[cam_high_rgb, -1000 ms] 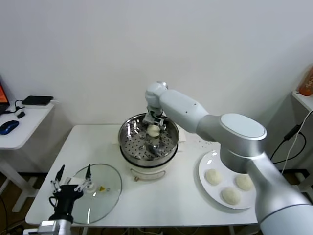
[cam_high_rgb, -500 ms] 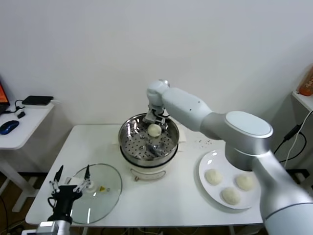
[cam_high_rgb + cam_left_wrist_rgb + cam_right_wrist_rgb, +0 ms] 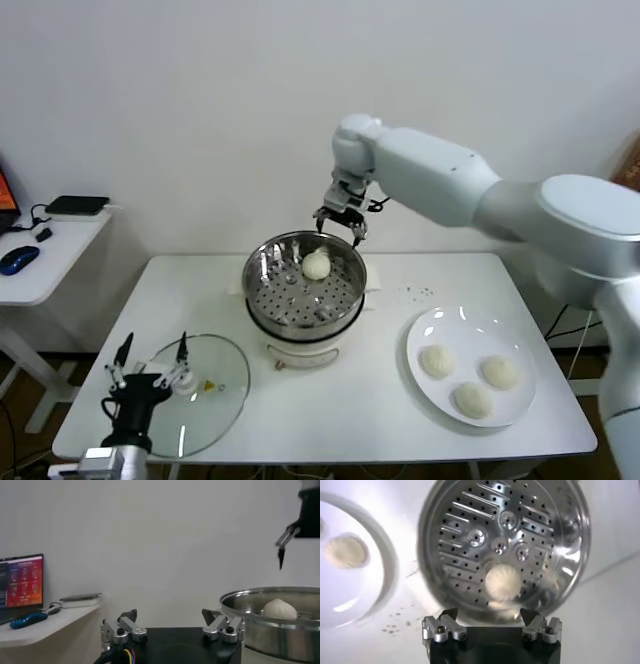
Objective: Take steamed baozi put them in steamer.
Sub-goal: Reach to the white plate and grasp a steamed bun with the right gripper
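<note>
Baozi [image 3: 316, 265] now lies alone on the steamer [image 3: 304, 285] tray; the right end effector [image 3: 340, 222] has let go and risen above the rim, jaws spread, empty. White worktop [image 3: 330, 400], white wall.

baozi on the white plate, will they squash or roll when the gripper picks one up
The three small cream-white domed baozi on the flat white plate look soft, so a hard pinch would probably dent them. They sit flat-bottomed and apart, so rolling seems unlikely. They look light for their size; the open right gripper above the shiny steel steamer probably needs only light pressure.
</note>
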Motion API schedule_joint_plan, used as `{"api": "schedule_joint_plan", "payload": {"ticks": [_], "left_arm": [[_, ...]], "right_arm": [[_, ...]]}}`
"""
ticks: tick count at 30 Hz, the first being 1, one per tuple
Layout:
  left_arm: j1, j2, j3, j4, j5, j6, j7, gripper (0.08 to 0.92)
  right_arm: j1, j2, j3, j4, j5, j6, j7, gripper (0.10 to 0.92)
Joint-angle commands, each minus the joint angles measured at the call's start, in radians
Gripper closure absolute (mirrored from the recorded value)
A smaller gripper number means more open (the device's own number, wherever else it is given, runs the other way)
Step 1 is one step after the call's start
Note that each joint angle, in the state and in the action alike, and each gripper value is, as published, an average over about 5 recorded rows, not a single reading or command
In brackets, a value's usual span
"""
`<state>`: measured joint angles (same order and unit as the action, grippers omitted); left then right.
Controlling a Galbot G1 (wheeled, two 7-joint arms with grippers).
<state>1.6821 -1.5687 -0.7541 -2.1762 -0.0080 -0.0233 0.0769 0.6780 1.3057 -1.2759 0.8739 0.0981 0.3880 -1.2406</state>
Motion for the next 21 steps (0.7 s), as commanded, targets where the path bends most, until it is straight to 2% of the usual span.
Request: {"api": "schedule_joint_plan", "payload": {"ticks": [1,13,21], "left_arm": [[0.002,-0.002,0.004,-0.009,0.008,0.003,0.000,0.177],[0.030,0.017,0.004,-0.025,0.011,-0.004,0.002,0.177],[0.021,0.019,0.006,-0.032,0.017,0.000,0.003,0.177]], "right_arm": [[0.150,-0.185,-0.091,0.095,0.251,-0.130,-0.031,0.203],[0.124,-0.425,-0.215,0.133,0.420,-0.284,0.018,0.203],[0.042,-0.560,-0.262,0.317,0.432,-0.362,0.116,0.203]]}}
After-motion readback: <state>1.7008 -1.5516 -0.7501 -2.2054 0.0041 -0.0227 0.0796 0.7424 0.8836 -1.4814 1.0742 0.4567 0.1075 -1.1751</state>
